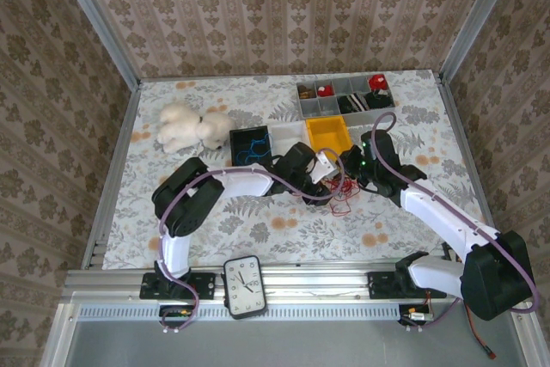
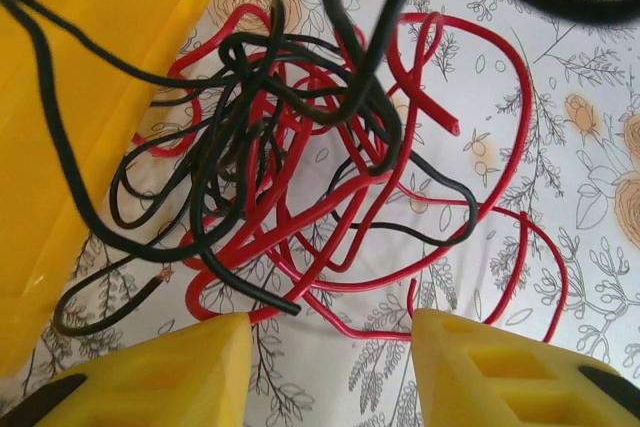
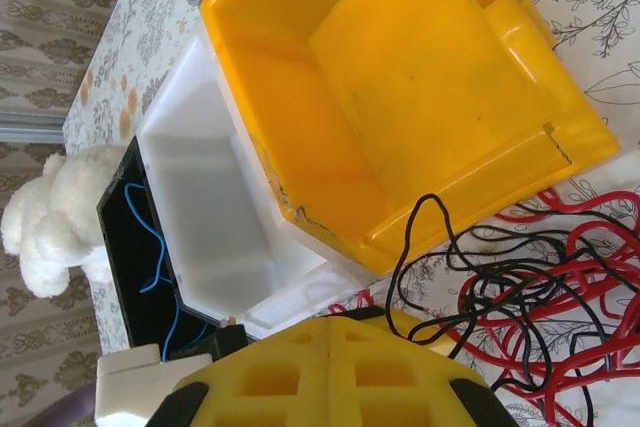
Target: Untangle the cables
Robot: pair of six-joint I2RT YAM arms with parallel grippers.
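Left gripper [image 2: 330,342]: my fingers are spread, nothing between them but bare table [image 2: 600,127], hanging just short of the cables [image 2: 300,177]. These are red and black wires in one knotted heap on the floral cloth, just beside the yellow bin [image 2: 70,97], with one black strand crossing its edge. Right gripper [image 3: 330,337]: pressed together near the same heap, a black loop running up to it; whether I pinch it I cannot tell. A blue wire [image 3: 150,237] lies in the black bin [image 3: 118,197].
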